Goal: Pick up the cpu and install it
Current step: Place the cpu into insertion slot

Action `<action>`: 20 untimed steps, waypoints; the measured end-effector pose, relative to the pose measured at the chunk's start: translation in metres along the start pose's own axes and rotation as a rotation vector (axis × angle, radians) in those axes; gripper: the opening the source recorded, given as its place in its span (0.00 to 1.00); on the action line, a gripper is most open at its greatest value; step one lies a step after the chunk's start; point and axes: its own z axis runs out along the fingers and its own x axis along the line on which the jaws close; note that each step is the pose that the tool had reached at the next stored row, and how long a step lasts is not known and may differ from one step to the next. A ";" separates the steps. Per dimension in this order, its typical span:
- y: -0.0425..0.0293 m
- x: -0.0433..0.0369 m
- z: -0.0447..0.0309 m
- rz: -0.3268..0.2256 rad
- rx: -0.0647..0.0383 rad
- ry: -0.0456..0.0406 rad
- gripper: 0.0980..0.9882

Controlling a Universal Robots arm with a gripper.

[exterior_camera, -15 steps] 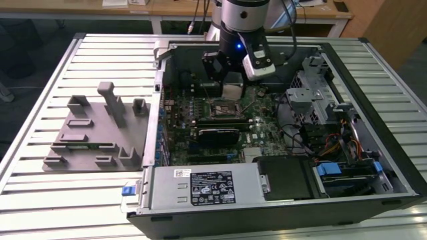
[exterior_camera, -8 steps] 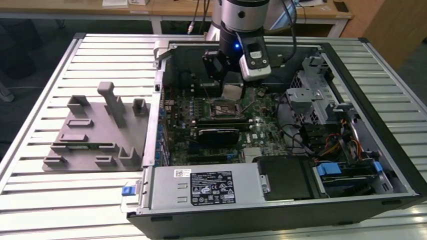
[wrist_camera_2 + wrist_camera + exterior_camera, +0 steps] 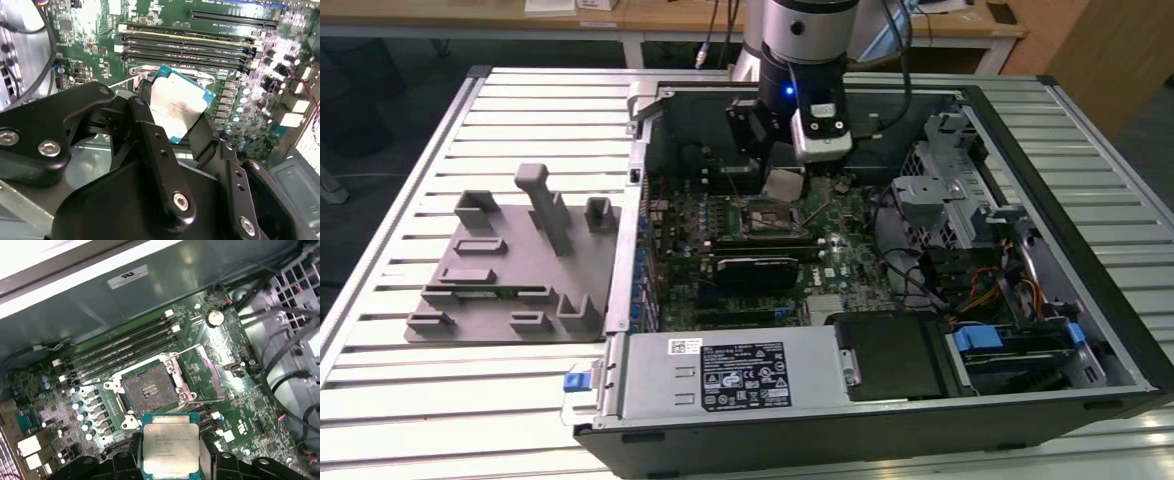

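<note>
Holding: the black two-fingered gripper (image 3: 175, 115) was closed on the small flat square cpu with a shiny silver metal top (image 3: 176, 106), with one finger on each of two opposite edges.
Cpu position: in the air inside the case, near the square black-framed socket (image 3: 150, 390) but apart from it and not seated.
Socket: it was empty, and its metal retention frame (image 3: 212, 372) was swung open to one side.
Setting: the green motherboard (image 3: 235, 410) lay in an open black desktop computer case (image 3: 854, 440), which rested on a slatted metal worktop (image 3: 520, 110). A grey plastic fixture block (image 3: 507, 270) sat well apart, on the exterior view's left of the case.
Handling (a judgement): the chip looked light and stiff, so little squeeze was needed. Its smooth lid would be slippery, which made the thin pale edges the sound place to hold. The underside contacts and the socket pins were likely fragile, so it wanted to go down flat and square, without any pressing or sliding.
Progress: the pick-up appeared to be done, but the chip was not yet installed.
</note>
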 end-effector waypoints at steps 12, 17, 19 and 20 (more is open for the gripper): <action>0.0001 0.0000 0.0002 0.167 0.004 -0.0054 0.50; 0.0001 0.0001 0.0004 0.245 0.005 -0.0076 0.50; 0.0001 0.0000 0.0004 0.278 0.005 -0.0086 0.50; 0.0001 0.0000 0.0005 0.294 0.005 -0.0091 0.50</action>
